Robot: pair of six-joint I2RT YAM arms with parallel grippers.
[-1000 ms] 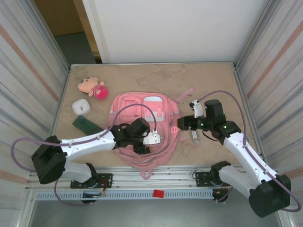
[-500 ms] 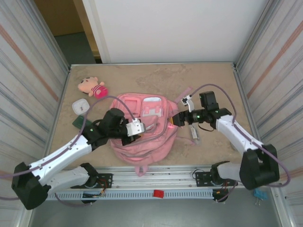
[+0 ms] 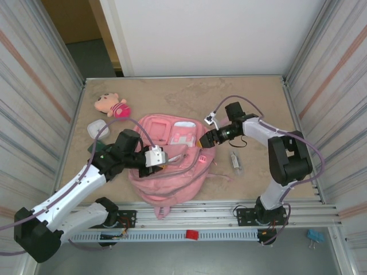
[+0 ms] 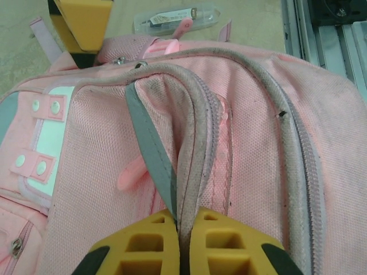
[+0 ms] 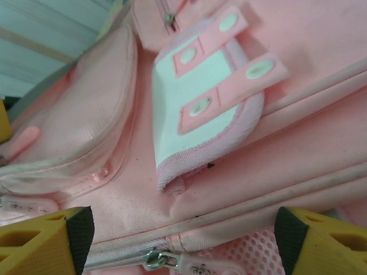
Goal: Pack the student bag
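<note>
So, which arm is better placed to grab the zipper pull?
Likely right: the right end effector is open over the student bag's zipper pull; the left end effector is clamped on the piped edge.

A pink student bag, edged with grey trim and fronted by a pale mint-white flap whose pink tabs carry pale dots, lies on a mottled sandy-beige tabletop. The left claw and right claw show yellow fingers tipped in black. The arms are white and black, with purple cables. Nearby are a pink-and-tan plush doll, a white case and a dark green object.
</note>
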